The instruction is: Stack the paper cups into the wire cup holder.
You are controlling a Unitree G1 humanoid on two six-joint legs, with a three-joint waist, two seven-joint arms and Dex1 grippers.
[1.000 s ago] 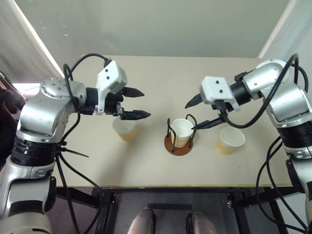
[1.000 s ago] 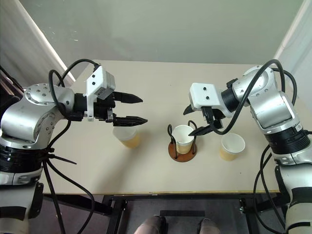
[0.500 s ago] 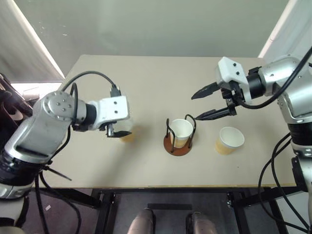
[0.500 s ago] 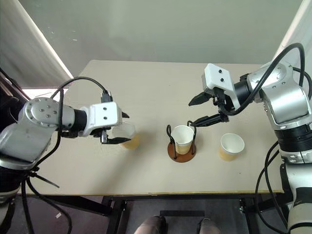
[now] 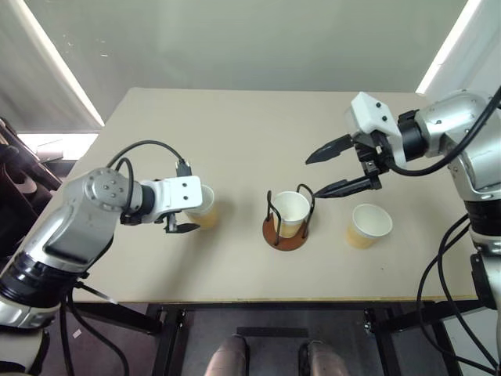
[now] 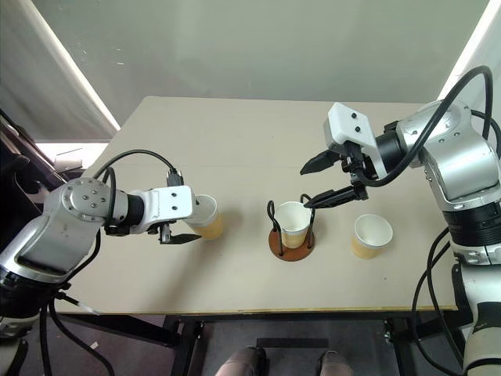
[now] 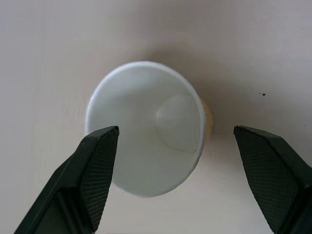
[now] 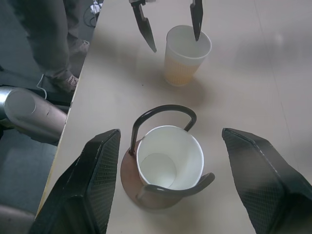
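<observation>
Counter (image 5: 235, 125) carries everything. Left end effector (image 6: 186, 222) spread wide, straddling the cup (image 6: 205, 217) left of the wire cup holder (image 5: 286, 223), not gripping. Right end effector (image 5: 338, 168) open, empty, above-right of holder. Holder contains one cup (image 5: 290, 211); third cup (image 5: 368, 225) stands right of it.

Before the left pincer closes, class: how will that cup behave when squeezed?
The cup looks thin and empty, so probably light and easily crushed. Its tall, tapered shape may tip if a finger nudges the rim.
</observation>
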